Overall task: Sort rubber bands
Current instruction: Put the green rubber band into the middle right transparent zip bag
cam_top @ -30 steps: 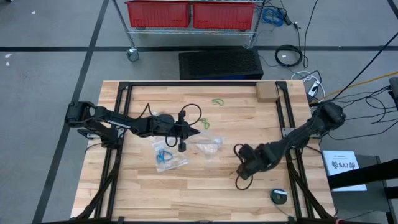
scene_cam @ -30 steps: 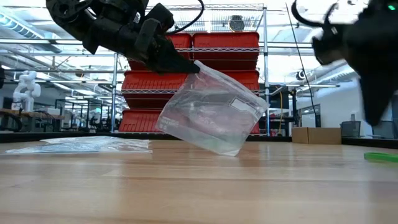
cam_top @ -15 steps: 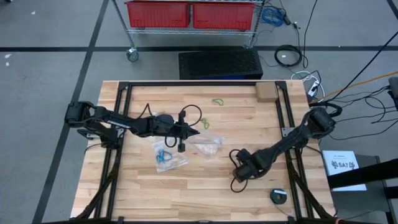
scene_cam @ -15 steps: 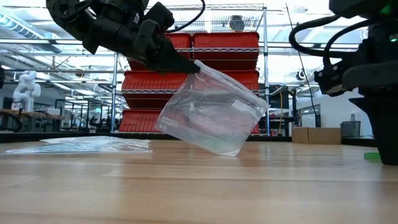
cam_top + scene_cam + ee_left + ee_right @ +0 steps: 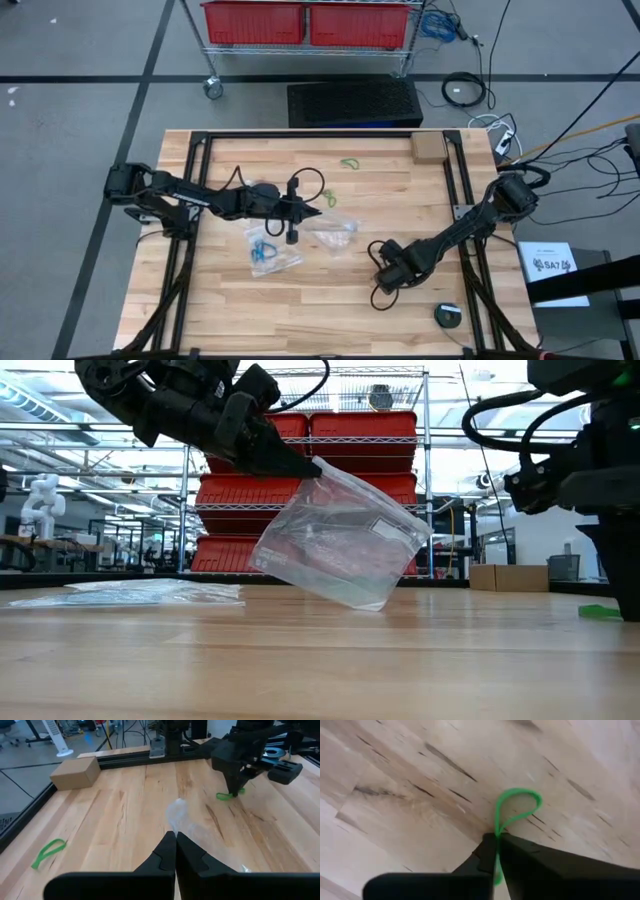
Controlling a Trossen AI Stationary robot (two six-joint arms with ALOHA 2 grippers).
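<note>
My left gripper (image 5: 318,213) is shut on a clear plastic bag (image 5: 340,545) near the table's middle. My right gripper (image 5: 385,275) stands low over the wood, right of centre and toward the near edge. It is shut on a green rubber band (image 5: 516,809), which also shows in the left wrist view (image 5: 227,796). Another green rubber band (image 5: 349,163) lies flat on the wood farther back. A green rubber band (image 5: 330,200) lies beside the left gripper. A second clear bag (image 5: 270,250) lies flat with blue rubber bands inside. My left gripper pinches the bag's upper edge (image 5: 322,468) between its two fingers, coming from the table's left and slanting down. The bag hangs tilted below the fingers, and its lower corner (image 5: 368,603) rests on the wood. My right gripper pinches the green band (image 5: 496,831) near its middle between its fingertips, the fingers pointing down from above. The band's free loop (image 5: 520,800) lies on the wood beyond the fingertips.
A small cardboard box (image 5: 428,148) sits at the far right corner. A round dark object (image 5: 448,315) lies near the front right edge. A black frame (image 5: 200,200) runs along the table's sides. Bare wood stretches along the near edge.
My right gripper has moved toward the table's left and near edges and come down onto the wood at the green rubber band. The left gripper and its bag have kept still.
</note>
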